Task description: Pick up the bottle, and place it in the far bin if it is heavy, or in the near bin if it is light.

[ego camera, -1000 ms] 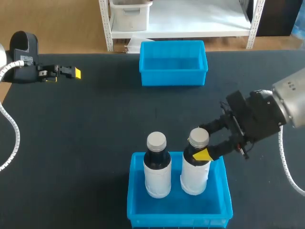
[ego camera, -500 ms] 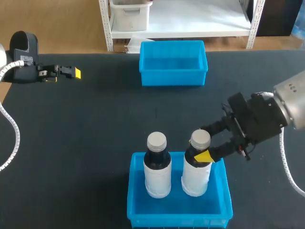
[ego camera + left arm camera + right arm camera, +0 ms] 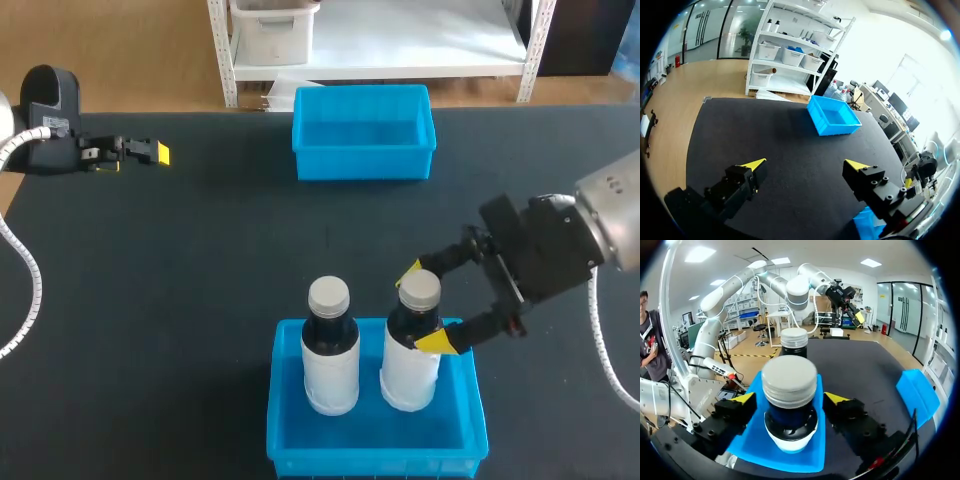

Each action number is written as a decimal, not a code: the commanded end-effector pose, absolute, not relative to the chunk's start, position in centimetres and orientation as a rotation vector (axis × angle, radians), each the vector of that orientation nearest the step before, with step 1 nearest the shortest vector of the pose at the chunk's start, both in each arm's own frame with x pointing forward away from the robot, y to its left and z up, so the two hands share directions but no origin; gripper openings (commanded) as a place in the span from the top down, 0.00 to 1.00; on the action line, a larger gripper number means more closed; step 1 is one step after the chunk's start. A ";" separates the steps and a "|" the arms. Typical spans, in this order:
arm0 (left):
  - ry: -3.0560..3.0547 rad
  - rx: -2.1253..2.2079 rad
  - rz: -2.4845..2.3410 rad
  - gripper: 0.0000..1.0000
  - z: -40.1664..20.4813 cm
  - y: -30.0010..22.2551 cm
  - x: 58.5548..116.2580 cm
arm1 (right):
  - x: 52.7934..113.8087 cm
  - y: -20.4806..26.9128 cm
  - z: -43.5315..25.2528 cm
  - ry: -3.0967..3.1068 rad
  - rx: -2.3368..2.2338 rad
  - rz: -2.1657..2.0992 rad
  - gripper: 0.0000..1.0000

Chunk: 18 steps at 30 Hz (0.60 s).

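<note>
Bottle (image 3: 408, 375) upright in near bin (image 3: 375, 462) beside another bottle (image 3: 330, 372); right pincer (image 3: 427, 306) spread wide around its neck, gripping nothing; placement looks done, only retreat left

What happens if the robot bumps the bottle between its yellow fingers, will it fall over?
It might wobble: the bottle is tall and narrow, standing upright in the near bin. It probably couldn't fall far, since the other bottle and the bin's walls are close. Its round body looks smooth, so it could roll if tipped.
</note>
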<state>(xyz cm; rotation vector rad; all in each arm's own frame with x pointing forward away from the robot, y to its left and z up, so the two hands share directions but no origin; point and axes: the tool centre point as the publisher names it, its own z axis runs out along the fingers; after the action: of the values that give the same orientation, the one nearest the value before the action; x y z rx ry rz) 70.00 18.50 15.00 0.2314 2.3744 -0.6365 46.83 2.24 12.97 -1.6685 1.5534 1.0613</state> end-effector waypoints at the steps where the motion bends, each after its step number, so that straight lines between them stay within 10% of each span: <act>1: 2.374 0.231 -0.636 0.00 15.0 18.5 70.0 | 47.1 1.5 13.4 1.570 -1.666 1.053 0.00; 18: 2.374 0.231 -0.636 0.00 15.0 18.5 70.0 | 54.6 -9.2 15.0 1.827 -1.544 0.789 0.00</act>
<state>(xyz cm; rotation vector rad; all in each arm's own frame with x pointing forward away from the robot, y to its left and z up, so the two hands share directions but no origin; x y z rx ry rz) 70.00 18.50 15.00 0.2314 2.3744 -0.6365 53.97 -7.67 14.15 -1.5528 1.8133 0.7996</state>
